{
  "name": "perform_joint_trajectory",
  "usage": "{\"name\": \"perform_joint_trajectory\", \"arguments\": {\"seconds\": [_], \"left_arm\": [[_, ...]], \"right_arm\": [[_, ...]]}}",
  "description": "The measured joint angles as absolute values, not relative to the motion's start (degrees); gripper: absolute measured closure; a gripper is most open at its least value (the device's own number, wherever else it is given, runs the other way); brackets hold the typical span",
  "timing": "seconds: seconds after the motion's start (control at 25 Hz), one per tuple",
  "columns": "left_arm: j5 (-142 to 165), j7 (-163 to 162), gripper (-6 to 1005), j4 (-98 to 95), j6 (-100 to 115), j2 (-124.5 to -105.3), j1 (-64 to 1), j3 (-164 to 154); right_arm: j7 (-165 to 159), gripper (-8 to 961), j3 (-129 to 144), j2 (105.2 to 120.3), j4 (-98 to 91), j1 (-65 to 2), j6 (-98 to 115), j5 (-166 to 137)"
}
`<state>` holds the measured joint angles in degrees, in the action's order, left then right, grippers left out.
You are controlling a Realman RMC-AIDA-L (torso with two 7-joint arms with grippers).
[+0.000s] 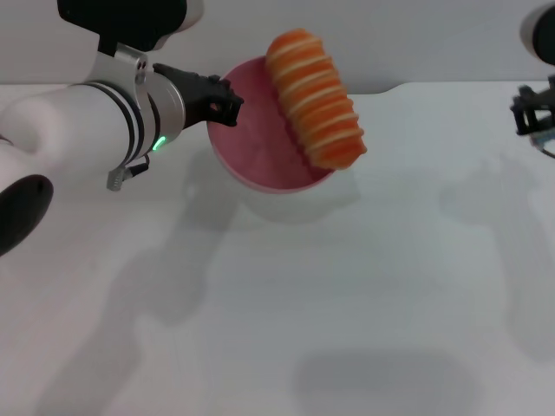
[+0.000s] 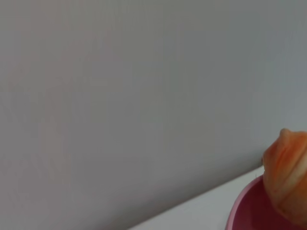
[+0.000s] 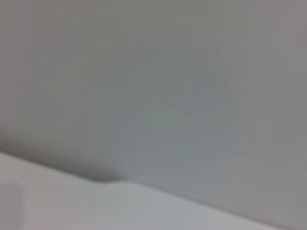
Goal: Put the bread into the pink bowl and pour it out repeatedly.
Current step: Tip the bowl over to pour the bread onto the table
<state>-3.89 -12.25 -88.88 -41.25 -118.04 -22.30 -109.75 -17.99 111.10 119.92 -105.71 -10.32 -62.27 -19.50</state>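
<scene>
— Tilting toward the white tabletop (image 1: 277, 329)?
— Yes — the left gripper (image 1: 227, 98) has its jaws clamped on the pink bowl (image 1: 260, 143) rim; the bread (image 1: 314, 97) lies across its mouth, far end overhanging. Right gripper (image 1: 531, 111) is on the move far right, jaws unclear.

right gripper (image 1: 531, 111) cut by edge
</scene>
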Motion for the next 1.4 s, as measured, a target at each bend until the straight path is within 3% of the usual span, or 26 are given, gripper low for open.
{"name": "perform_joint_trajectory", "arguments": {"seconds": [0.36, 0.8, 1.4], "left_arm": [[3.0, -11.9, 959, -87.2, -28.2, -118.08, -18.2, -112.5], [16.8, -11.9, 959, -80.8, -8.7, -118.35, -13.9, -118.3], [20.1, -5.1, 959, -74.2, 11.9, -118.56, -12.0, -117.1]], "right_arm": [[-21.1, 888, 108.9, 119.86, -101.7, -8.2, -62.4, -18.9], [-21.0, 954, 108.4, 119.33, -98.4, -8.6, -61.7, -16.4], [-20.8, 951, 108.6, 119.36, -98.0, -8.9, -62.2, -16.3]]}}
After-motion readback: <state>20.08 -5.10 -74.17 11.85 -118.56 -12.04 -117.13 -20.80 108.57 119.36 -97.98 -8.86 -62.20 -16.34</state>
